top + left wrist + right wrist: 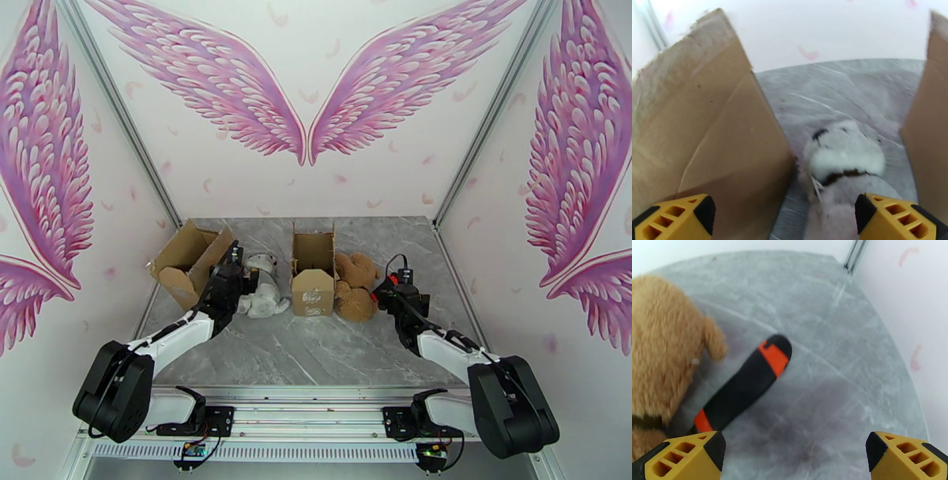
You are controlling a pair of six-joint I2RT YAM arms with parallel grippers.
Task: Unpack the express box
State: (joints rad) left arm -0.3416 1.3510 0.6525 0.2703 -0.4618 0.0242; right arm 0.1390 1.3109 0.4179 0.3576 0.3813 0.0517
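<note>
One grey marbled table [316, 355] bears everything. From the top camera, the left box [183, 264] sits at about ten o'clock from the table's middle. It is tilted, with its flaps spread open, and lies close to the left wall. The middle box [312, 276] stands upright at twelve o'clock, its lid flap raised toward the far wall and a printed mark on its near face.

A brown teddy bear [355, 288] lies out on the table at three o'clock of the middle box, touching its side. A white plush dog [265, 292] lies at nine o'clock of that box, between the two cartons.

The left gripper [785, 215] is released, its yellow fingers [679, 221] spread wide. The dog's body lies between them, head pointing to twelve o'clock, and I cannot tell whether either finger touches it. The right gripper [796, 451] is likewise spread and grasps nothing.

A black and orange tool [746, 388] lies flat on the table at eleven o'clock of the right gripper, just beside the bear's ear.
</note>
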